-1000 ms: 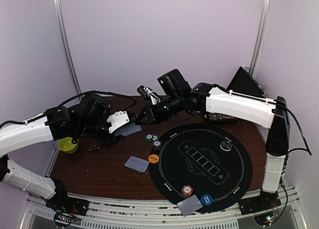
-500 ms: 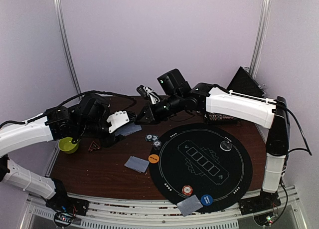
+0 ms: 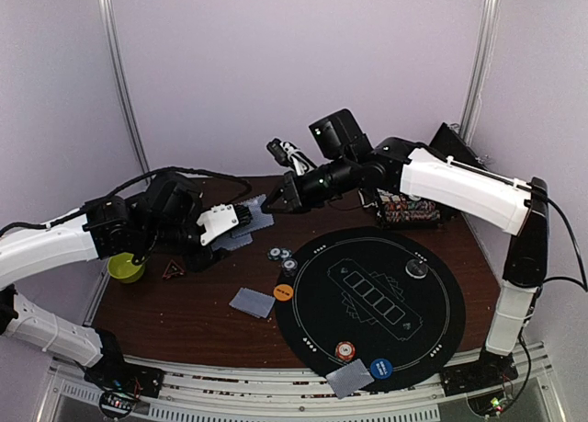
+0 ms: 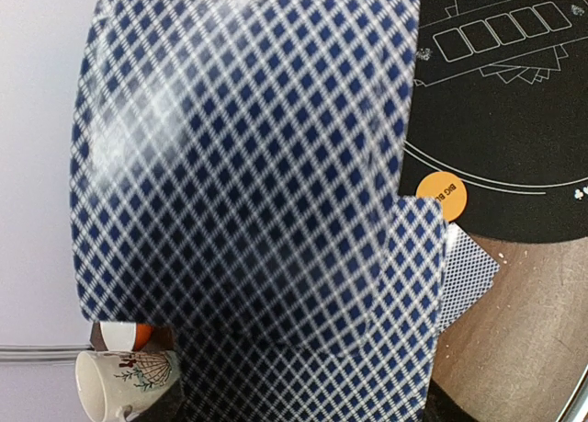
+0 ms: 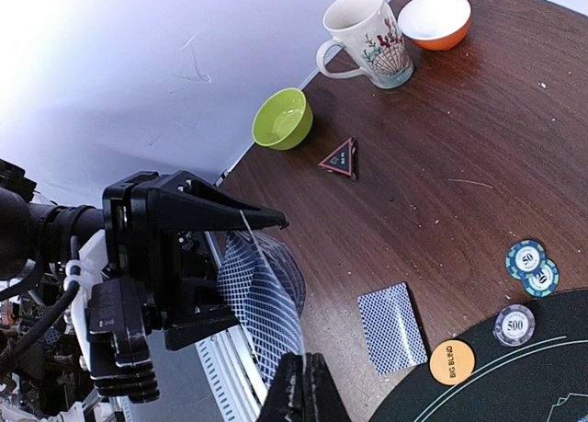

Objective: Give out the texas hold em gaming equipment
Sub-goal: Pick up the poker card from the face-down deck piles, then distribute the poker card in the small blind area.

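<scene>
My left gripper (image 3: 226,229) is shut on a deck of blue-checked playing cards (image 5: 276,275), its black fingers (image 5: 202,211) above and below the fanned deck. My right gripper (image 5: 303,378) is shut on the edge of one card (image 4: 248,165), which stands drawn partly out of the deck and fills the left wrist view. Another card (image 3: 252,302) lies face down on the table beside the orange disc (image 3: 283,292). Striped chips (image 3: 279,253) lie near the black mat (image 3: 432,321), which carries a dark disc (image 3: 416,268), an orange chip (image 3: 344,351), a blue disc (image 3: 382,368) and a card (image 3: 349,378).
A green bowl (image 3: 126,268) and a small red triangle (image 3: 172,271) sit at the table's left. A cream mug (image 5: 367,38) and an orange bowl (image 5: 437,19) stand at the back. A rack of chips (image 3: 409,211) is at the back right.
The right gripper has closed on a card and pulled up and to the right, away from the deck. The left arm has stayed still.
</scene>
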Controlling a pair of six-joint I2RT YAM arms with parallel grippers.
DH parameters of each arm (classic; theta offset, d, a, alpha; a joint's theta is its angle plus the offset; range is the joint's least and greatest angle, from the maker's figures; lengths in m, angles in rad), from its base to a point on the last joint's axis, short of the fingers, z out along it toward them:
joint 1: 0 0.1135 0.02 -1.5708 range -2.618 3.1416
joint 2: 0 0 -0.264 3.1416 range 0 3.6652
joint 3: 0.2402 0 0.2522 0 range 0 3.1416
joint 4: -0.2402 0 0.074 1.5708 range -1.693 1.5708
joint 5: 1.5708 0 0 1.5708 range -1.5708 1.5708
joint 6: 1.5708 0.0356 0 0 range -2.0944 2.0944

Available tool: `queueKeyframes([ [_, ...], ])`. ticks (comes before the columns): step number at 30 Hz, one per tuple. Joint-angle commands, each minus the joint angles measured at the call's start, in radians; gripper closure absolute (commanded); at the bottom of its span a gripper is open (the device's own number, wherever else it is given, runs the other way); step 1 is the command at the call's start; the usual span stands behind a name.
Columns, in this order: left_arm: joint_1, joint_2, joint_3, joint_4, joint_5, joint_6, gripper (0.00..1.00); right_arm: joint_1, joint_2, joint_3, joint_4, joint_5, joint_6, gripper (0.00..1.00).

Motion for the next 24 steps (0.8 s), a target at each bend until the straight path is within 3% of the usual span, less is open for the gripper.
queueKeyframes([
  [1, 0.001, -0.013, 0.016, 0.049, 0.002, 0.004, 0.40, -0.023, -0.046, 0.039, -0.081, 0.015, -0.041, 1.00],
  [7, 0.001, -0.019, 0.016, 0.047, 0.002, 0.004, 0.40, -0.132, -0.155, -0.026, -0.201, 0.028, -0.046, 1.00],
  [13, 0.001, -0.020, 0.018, 0.044, -0.003, 0.003, 0.39, -0.216, -0.305, -0.212, -0.291, -0.096, -0.036, 1.00],
  [18, 0.001, -0.024, 0.022, 0.039, -0.004, 0.003, 0.39, -0.131, -0.425, -0.478, -0.399, -0.168, -0.041, 1.00],
  [21, 0.000, -0.020, 0.022, 0.039, -0.001, -0.001, 0.40, -0.037, -0.527, -0.637, -0.317, -0.203, 0.063, 1.00],
  [24, 0.001, -0.013, 0.027, 0.039, 0.005, -0.002, 0.40, 0.056, -0.662, -0.832, -0.109, -0.252, 0.221, 1.00],
])
